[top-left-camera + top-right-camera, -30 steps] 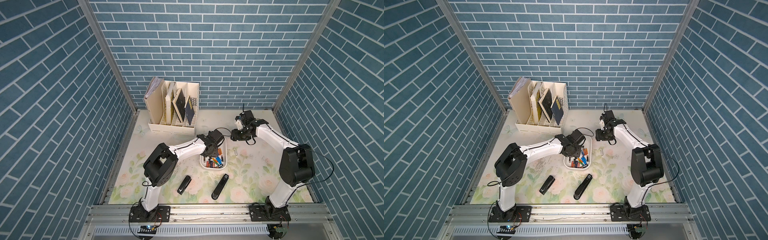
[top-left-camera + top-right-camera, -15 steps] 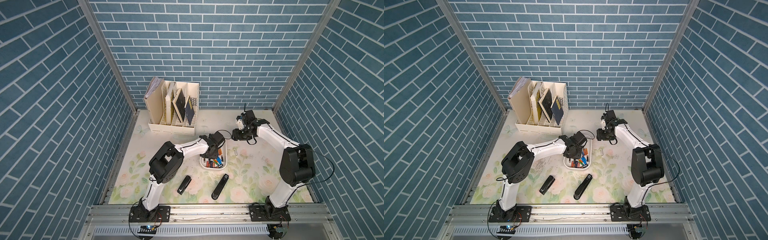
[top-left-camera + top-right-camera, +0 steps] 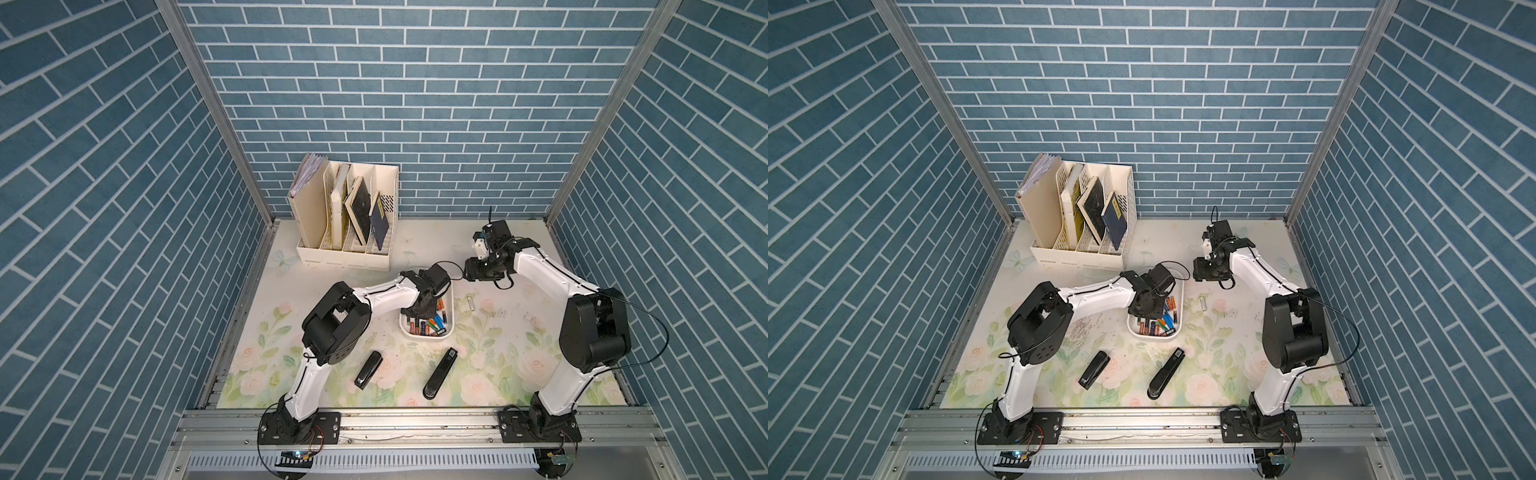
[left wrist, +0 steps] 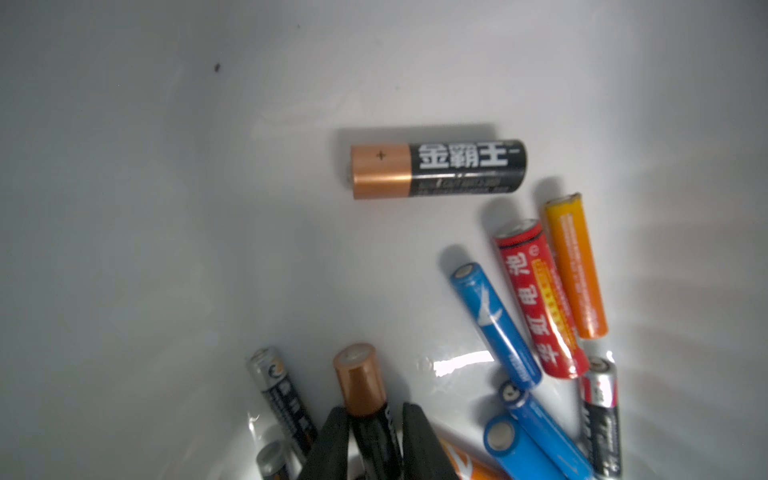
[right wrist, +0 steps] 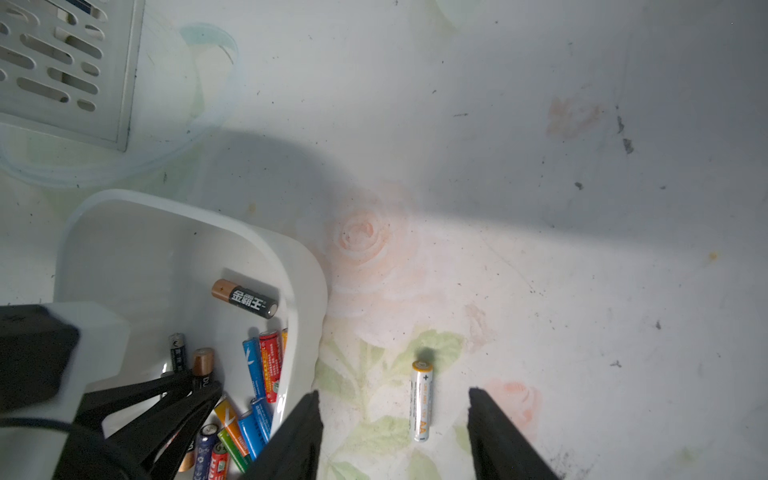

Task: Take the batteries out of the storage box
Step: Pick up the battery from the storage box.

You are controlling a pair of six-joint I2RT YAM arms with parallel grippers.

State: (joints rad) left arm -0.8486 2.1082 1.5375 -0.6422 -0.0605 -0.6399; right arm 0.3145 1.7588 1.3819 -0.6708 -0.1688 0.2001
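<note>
In both top views the left hand (image 3: 422,309) hides the storage box's (image 3: 427,337) far end from you, and the batteries (image 3: 428,328) in it are too small to read. In the left wrist view the edge cuts off its fingers (image 4: 332,440) and the copper-topped battery (image 4: 359,374) between them; whether they press it, you cannot tell.

loose multicoloured batteries (image 3: 430,328) in shallow white storage box (image 3: 428,337), one white cell (image 3: 470,302) outside
</note>
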